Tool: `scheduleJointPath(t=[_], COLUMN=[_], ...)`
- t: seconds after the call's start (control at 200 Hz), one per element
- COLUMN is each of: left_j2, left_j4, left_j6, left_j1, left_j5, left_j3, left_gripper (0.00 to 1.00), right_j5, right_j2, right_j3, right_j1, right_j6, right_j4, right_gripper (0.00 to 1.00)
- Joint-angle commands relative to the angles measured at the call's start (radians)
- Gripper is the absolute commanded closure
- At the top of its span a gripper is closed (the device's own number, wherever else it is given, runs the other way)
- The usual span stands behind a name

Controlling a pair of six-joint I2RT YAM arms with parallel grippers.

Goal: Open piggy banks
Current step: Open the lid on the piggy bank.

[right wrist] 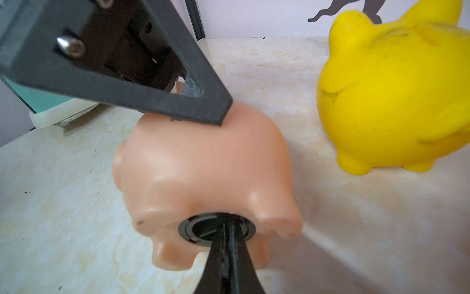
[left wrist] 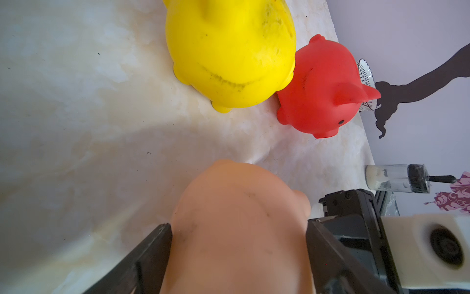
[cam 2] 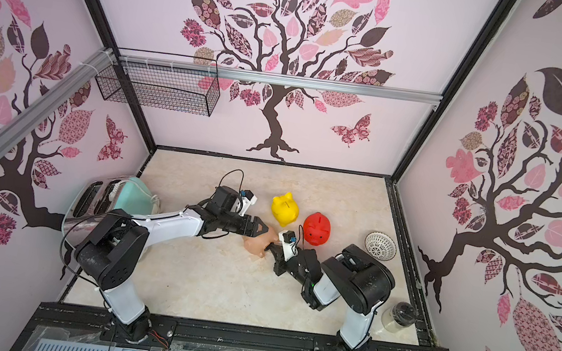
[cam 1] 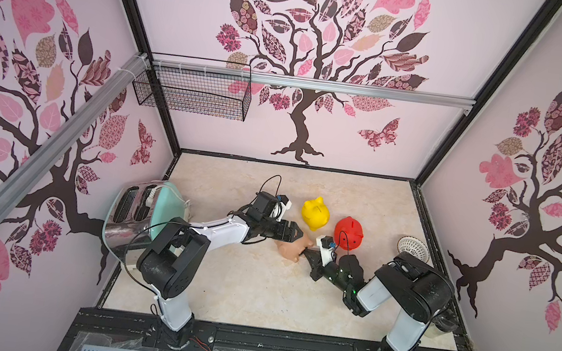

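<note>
While the peach-tan piggy bank [cam 1: 290, 249] is tipped on its side near the centre of the table [cam 1: 248, 291], its belly is turned toward about 4 o'clock, to the right arm. The left gripper [cam 1: 298, 236] comes from 9 o'clock and holds this pig by the body: in the left wrist view its two black fingers [left wrist: 155, 249] stand wide apart and press on both flanks of the pig. The right gripper [cam 1: 308, 253] comes from 4 o'clock with its jaws fully closed together, and in the right wrist view the joined tips reach into the black round belly plug [right wrist: 189, 229], which sits between the pig's short legs. Whether the tips pinch some part of the plug, I cannot tell. The yellow piggy bank [cam 1: 316, 213] stands upright at about 1 o'clock from the peach one, near it but apart. The red piggy bank [cam 1: 349, 232] stands upright at about 2 o'clock, just beside the yellow one; both are free of the grippers. At the 9 o'clock edge of the table is a mint-green toaster [cam 1: 140, 209], and at the 3 o'clock edge a white lattice bowl [cam 1: 413, 249]. A small clear jar [cam 2: 399, 316] with a dark lid stands near the 4 o'clock corner.
</note>
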Motion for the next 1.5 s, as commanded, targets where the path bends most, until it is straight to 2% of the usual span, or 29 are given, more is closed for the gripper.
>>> scheduleJointPath(t=[0.0, 0.13, 0.28, 0.295, 0.37, 0.475, 0.53, 0.64, 0.72, 0.77, 0.875, 1.08, 1.351, 1.496], left_j2=[0.044, 0.041, 0.03, 0.032, 0.029, 0.02, 0.017, 0.019, 0.014, 0.008, 0.002, 0.008, 0.008, 0.008], left_j4=[-0.152, -0.146, -0.133, -0.133, -0.126, -0.126, -0.124, -0.125, -0.128, -0.126, -0.128, -0.126, -0.13, -0.138], left_j6=[0.03, 0.025, 0.019, 0.019, 0.017, 0.019, 0.019, 0.02, 0.022, 0.019, 0.019, 0.019, 0.022, 0.025], left_j1=[-0.007, 0.0, 0.019, 0.021, 0.028, 0.028, 0.028, 0.028, 0.028, 0.028, 0.028, 0.028, 0.028, 0.028], left_j5=[-0.045, -0.041, -0.033, -0.03, -0.02, -0.016, -0.013, -0.012, -0.013, -0.016, -0.02, -0.017, -0.016, -0.028], left_j3=[-0.041, -0.047, -0.06, -0.061, -0.059, -0.062, -0.065, -0.062, -0.062, -0.065, -0.068, -0.067, -0.063, -0.063], left_gripper=[0.14, 0.14, 0.14, 0.14, 0.14, 0.14, 0.14, 0.14, 0.14, 0.14, 0.14, 0.14, 0.14, 0.14], right_j5=[0.073, 0.087, 0.099, 0.098, 0.105, 0.146, 0.151, 0.139, 0.0, -0.062, -0.099, -0.09, -0.097, -0.097], right_j2=[-0.027, -0.035, -0.11, -0.122, -0.182, -0.266, -0.314, -0.337, -0.299, -0.251, -0.129, 0.026, 0.009, 0.031], right_j3=[0.033, 0.041, -0.04, -0.049, -0.09, -0.124, -0.126, -0.124, -0.1, -0.101, -0.121, -0.08, -0.022, -0.022], right_j1=[0.028, 0.041, 0.04, 0.04, 0.04, 0.04, 0.04, 0.037, 0.003, -0.015, -0.041, -0.048, -0.049, -0.048], right_j6=[-0.075, -0.088, -0.012, 0.004, 0.108, 0.286, 0.386, 0.563, 0.643, 0.719, 0.824, 0.857, 0.822, 0.829], right_j4=[0.028, -0.01, 0.025, 0.025, 0.012, -0.059, -0.14, -0.196, -0.161, -0.075, 0.137, 0.252, 0.137, 0.149], right_gripper=[1.0, 1.0, 1.0, 1.0, 0.84, 0.7, 0.67, 0.67, 0.67, 0.67, 0.69, 0.74, 0.78, 0.81])
